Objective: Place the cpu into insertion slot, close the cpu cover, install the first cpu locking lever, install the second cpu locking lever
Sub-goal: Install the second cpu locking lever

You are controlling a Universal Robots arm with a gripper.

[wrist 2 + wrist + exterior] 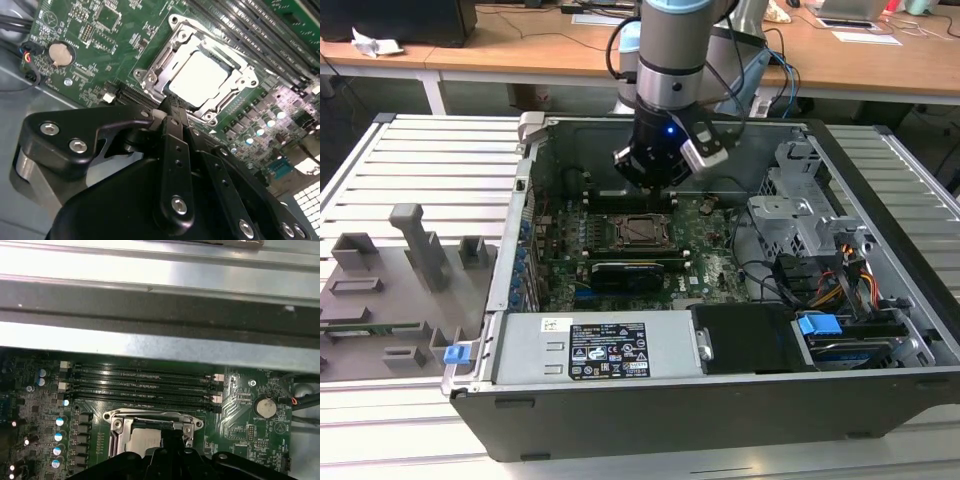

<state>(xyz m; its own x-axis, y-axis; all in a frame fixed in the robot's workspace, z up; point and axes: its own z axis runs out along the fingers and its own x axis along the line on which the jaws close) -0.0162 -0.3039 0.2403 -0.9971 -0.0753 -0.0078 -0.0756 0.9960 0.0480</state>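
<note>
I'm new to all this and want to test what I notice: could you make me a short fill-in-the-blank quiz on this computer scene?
1. The cpu lies inside a silvery metal ____.
2. The claw hangs just above the edge of the ____.
3. The round coin battery sits on the ____ circuit board.
4. In the exterior view, the blue latch is at the case's ____ side.

Missing words: cover; socket; green; right

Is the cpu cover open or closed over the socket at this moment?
Closed. In the second wrist view the cpu cover lies flat around the socket, with the cpu showing through its window. The hand sits beside its edge.
</note>
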